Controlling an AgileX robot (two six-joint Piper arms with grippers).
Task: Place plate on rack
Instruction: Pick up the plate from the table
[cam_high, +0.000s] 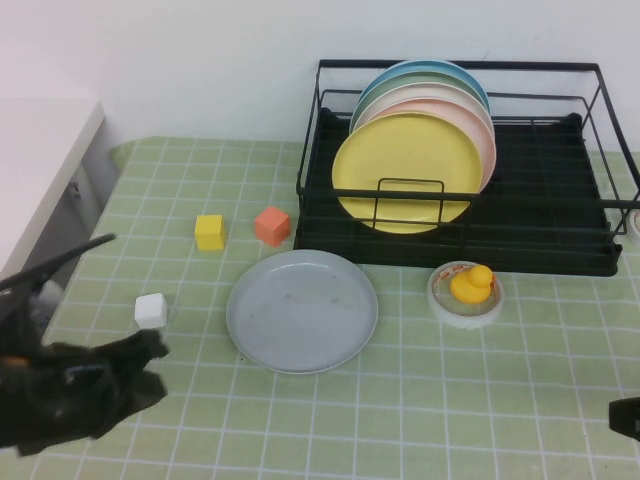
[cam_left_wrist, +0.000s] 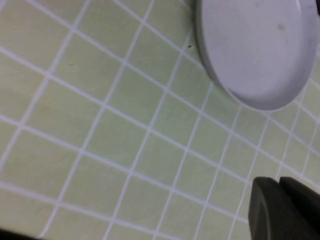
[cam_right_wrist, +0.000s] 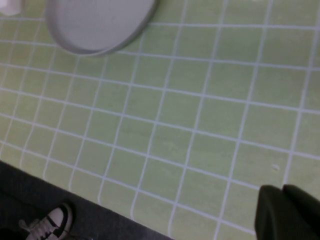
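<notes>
Plate (cam_high: 302, 311) flat on table (cam_high: 420, 400), just front of rack (cam_high: 460, 240) | left gripper (cam_high: 75, 385) near-left, right gripper (cam_high: 628, 415) near-right, fingers probably closed, can't tell | nothing done, pickup and racking left

Left gripper (cam_high: 120, 365): I see it cropped at the high view's lower-left edge. Right gripper (cam_high: 625, 417): only a sliver at my right border. Rear plates (cam_high: 440, 85): partly hidden behind the yellow plate (cam_high: 405, 170).
</notes>
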